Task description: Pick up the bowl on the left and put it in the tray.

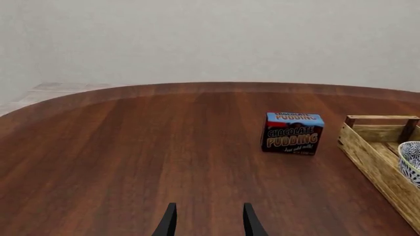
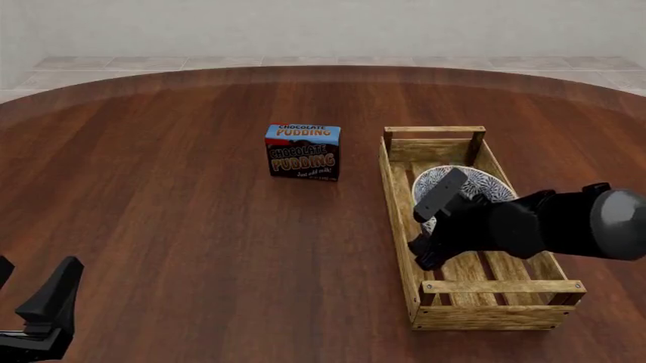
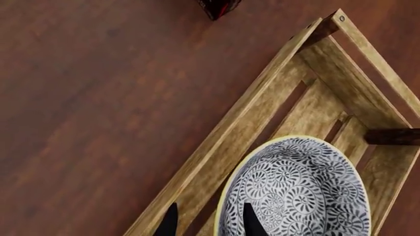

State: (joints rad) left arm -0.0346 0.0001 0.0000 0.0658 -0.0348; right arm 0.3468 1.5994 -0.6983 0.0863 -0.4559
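Note:
The bowl (image 2: 476, 181), cream-rimmed with a blue-grey floral pattern, sits upright inside the tray (image 2: 497, 314), in its far half. My right gripper (image 2: 424, 246) hovers over the bowl's near-left side and hides part of it. In the right wrist view the fingers (image 3: 169, 223) stand apart, one outside and one inside the bowl (image 3: 302, 191), straddling its rim beside the tray's long wall (image 3: 249, 118). The right gripper (image 3: 210, 223) is open. My left gripper (image 2: 30, 286) is open at the table's near left with nothing in it. Its wrist view catches the gripper (image 1: 208, 222), the tray (image 1: 374, 147) and the bowl (image 1: 412, 160).
A chocolate pudding box (image 2: 302, 151) stands upright on the wooden table (image 2: 181, 212), left of the tray's far end. It also shows in the left wrist view as the pudding box (image 1: 292, 133). The table's round far edge meets a tiled floor.

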